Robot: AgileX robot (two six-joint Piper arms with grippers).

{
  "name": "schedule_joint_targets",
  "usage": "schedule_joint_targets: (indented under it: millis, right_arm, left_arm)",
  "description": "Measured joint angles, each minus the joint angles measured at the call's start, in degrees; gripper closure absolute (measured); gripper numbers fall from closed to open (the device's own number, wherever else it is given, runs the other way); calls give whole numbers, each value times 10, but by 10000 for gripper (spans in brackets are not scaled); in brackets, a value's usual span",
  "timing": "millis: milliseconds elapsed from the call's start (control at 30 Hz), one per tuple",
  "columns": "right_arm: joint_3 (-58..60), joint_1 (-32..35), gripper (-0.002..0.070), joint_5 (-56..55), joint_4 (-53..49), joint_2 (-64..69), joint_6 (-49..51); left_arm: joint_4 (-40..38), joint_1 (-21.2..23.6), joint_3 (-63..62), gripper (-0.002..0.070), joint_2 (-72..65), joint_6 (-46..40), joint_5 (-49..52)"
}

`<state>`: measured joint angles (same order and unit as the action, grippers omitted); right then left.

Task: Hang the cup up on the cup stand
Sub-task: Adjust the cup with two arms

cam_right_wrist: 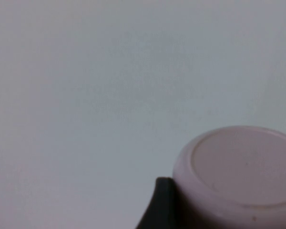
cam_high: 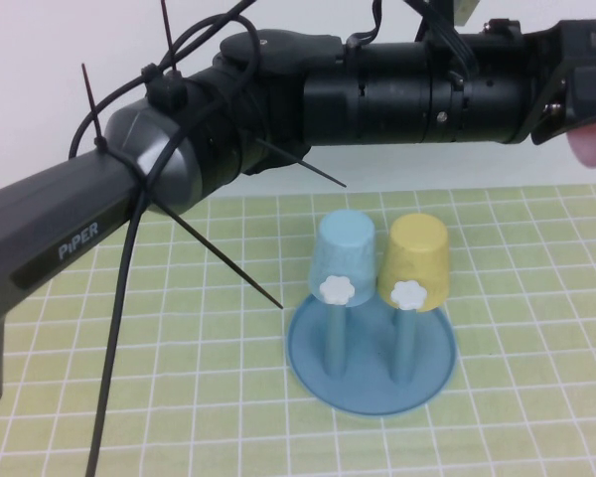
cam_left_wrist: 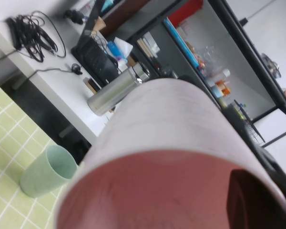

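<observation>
Nearest, the cup is held clamped by the left gripper, above and right of the cup stand. The right gripper is seen beside the cup's base; its state cannot be told.

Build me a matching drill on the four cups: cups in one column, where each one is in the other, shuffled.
Cups
1. pink cup
2. light blue cup
3. yellow cup
4. green cup

Places
A. upside down on the right peg of the cup stand
B. on the checked mat, off the stand
C. held by the shut left gripper, raised at the robot's far right
D. upside down on the stand's left peg

Pairs: 1-C, 2-D, 3-A, 4-B

The right gripper sits beside the pink cup's base.
</observation>
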<state>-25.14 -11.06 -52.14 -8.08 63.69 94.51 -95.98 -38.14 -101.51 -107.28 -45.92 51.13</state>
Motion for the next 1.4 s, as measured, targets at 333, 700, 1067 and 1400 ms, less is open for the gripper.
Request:
schedule_joint_targets:
  millis: [333, 700, 1067, 1400]
  right_arm:
    - [0, 0, 59, -59, -4, 39, -7]
    - [0, 0, 101, -63, -10, 42, -41]
    - [0, 0, 103, -120, -15, 42, -103]
    - [0, 0, 104, -132, -20, 42, -132]
  left_arm:
    - [20, 0, 0, 675, 0, 30, -2]
    - [74, 0, 0, 573, 0, 50, 9]
    - [81, 7, -1, 210, 5, 52, 96]
    - [112, 51, -1, 408, 39, 54, 135]
